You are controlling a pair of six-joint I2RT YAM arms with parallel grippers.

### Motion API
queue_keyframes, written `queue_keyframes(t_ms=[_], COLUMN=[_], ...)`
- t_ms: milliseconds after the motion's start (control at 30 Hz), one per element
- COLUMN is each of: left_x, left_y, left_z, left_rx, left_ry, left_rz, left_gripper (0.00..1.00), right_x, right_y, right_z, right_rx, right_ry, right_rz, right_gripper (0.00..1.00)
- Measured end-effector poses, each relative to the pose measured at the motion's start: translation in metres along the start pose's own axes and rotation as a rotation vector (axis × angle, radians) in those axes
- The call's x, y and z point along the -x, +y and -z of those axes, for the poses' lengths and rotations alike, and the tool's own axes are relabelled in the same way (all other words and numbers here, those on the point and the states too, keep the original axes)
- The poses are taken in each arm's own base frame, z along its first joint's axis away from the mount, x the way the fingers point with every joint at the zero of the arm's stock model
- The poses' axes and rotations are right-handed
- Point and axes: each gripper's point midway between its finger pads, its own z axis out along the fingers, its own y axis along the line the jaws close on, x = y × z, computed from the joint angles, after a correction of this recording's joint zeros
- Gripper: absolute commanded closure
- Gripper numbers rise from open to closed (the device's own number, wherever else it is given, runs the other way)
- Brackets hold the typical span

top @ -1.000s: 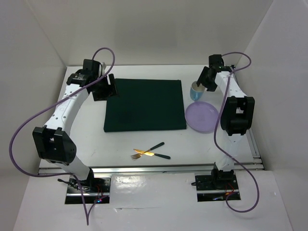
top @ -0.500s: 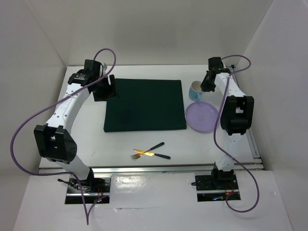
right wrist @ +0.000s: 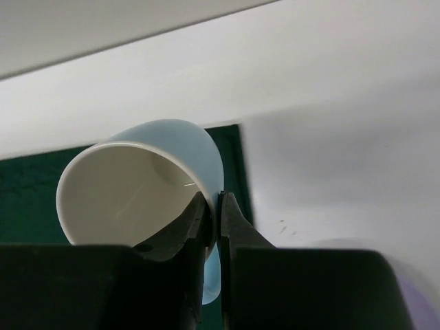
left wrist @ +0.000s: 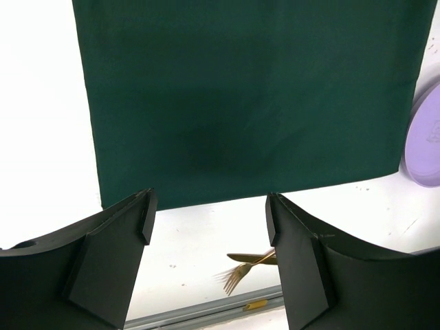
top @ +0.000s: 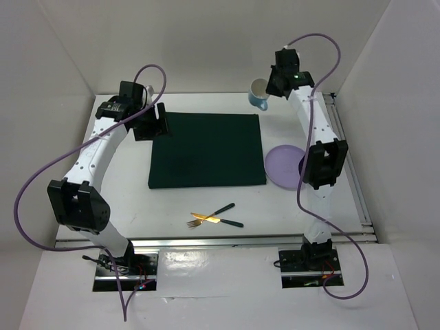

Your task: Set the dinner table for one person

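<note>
My right gripper (right wrist: 214, 206) is shut on the rim of a light blue mug (right wrist: 148, 185) with a white inside. The mug (top: 258, 93) hangs tilted in the air above the far right of the dinner table (top: 172, 203). One finger is inside the mug, the other outside its wall. A dark green mat (top: 206, 149) lies flat in the middle. A purple plate (top: 283, 166) sits to the mat's right. A gold fork (top: 204, 220) and a knife (top: 227, 208) lie crossed near the front edge. My left gripper (left wrist: 210, 220) stands open over the mat's far left corner, holding nothing.
White walls close in the table at the back and both sides. A metal rail (top: 213, 240) runs along the near edge. Purple cables loop off both arms. The right arm's elbow (top: 317, 165) hangs over the plate's right side.
My right gripper shut on the mug's rim, lifted it off the table and carried it up and to the left. The left arm stayed put.
</note>
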Motion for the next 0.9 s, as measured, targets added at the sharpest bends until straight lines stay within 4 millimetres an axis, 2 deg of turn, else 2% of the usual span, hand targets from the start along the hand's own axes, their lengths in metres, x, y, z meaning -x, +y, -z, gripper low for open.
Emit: queue_keyframes(t_ms=[67,167,300,400,733,900], left_x=[0.002,0.001,-0.001,-0.003,-0.012,-0.016], left_y=[-0.001,-0.001,-0.001,0.0,0.004,0.006], left_z=[0.001,0.002,0.002,0.0,-0.005,-0.007], left_rx=[-0.002,-0.002,-0.007,-0.005,0.006,0.01], left_ry=[-0.006,-0.001,0.005,0.011,0.041,0.05], left_rz=[-0.012,-0.014,-0.014,-0.013,-0.008,-0.006], left_gripper=[0.18,0.18,0.18,0.18,0.18,0.18], right_x=[-0.007,-0.035,-0.074,-0.092,-0.109,-0.114], right_y=[0.02,0.038,0.037,0.029,0.02,0.02], right_z=[-0.001,-0.015,-0.043,-0.055,-0.07,-0.075], right_rx=[0.031,0.051,0.02,-0.016,-0.051,-0.045], right_ry=[0.008,0.07,0.162,0.205,0.241,0.254], right_rz=[0.021,0.053,0.069,0.072,0.065,0.056], right_gripper=[1.0,1.0,1.0,1.0,0.99,0.76])
